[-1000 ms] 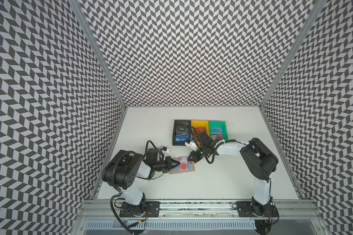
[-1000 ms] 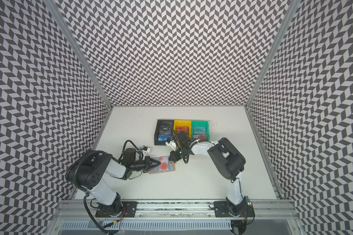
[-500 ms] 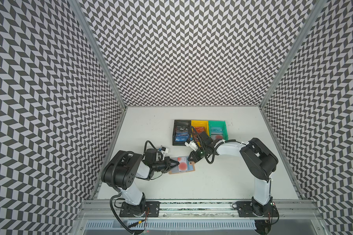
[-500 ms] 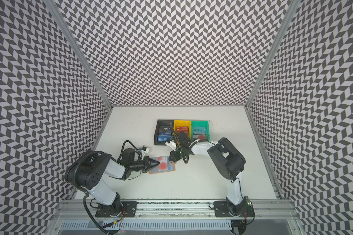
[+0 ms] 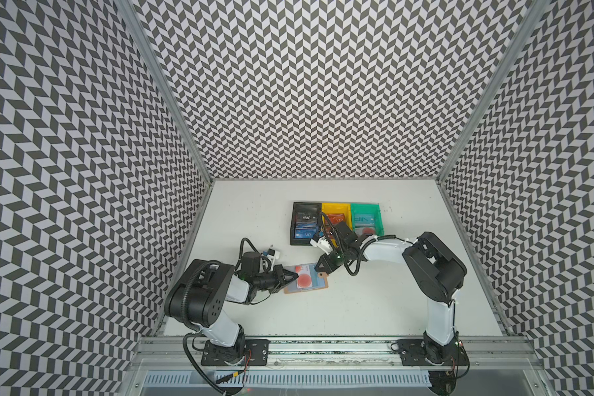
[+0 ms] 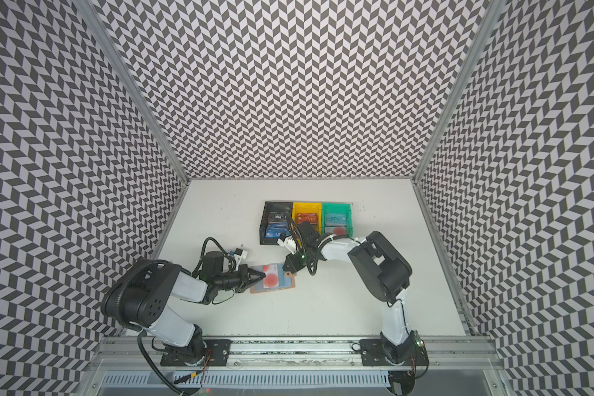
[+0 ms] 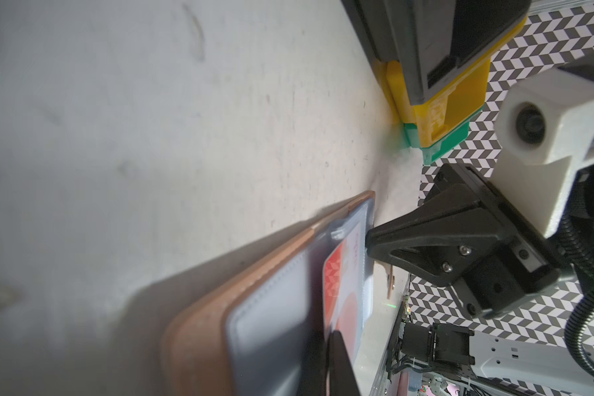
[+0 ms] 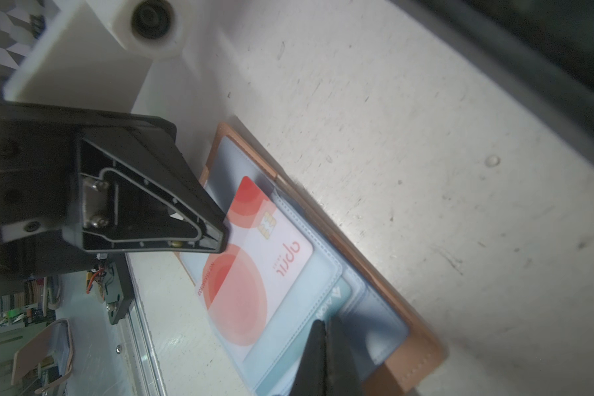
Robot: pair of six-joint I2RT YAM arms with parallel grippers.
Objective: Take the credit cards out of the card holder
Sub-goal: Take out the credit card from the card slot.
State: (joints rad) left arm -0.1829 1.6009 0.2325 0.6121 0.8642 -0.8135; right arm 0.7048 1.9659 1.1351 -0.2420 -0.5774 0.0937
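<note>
White surface, both arms low over it. Row of three bins just behind the right hand: black bin, yellow bin, green bin, each with cards in it. Judged from that, the task is well along.

Left hand: fingers together, tip on the near edge of the white card with red circles. Can't tell whether it pinches that edge or only presses on it. Right hand: fingers together too, pinching the far edge of the sleeve page, seen in the left wrist view.

Card holder lies open and flat between the two hands, tan cover down, pale blue sleeves up. The white card is partly out of its sleeve, its free end toward the left hand, the rest under plastic. A teal card sits in the next sleeve, under the right hand's fingers. Snap tab pokes out just beside the right hand's tip.

Risks:
- thin slick card, small bite: the left hand could slip off on the pull
- sleeve friction could drag the whole holder toward the left hand if the right hand's grip is light
- right hand pinching the card's sleeve may jam the card
- the sleeve page could lift and fold over
</note>
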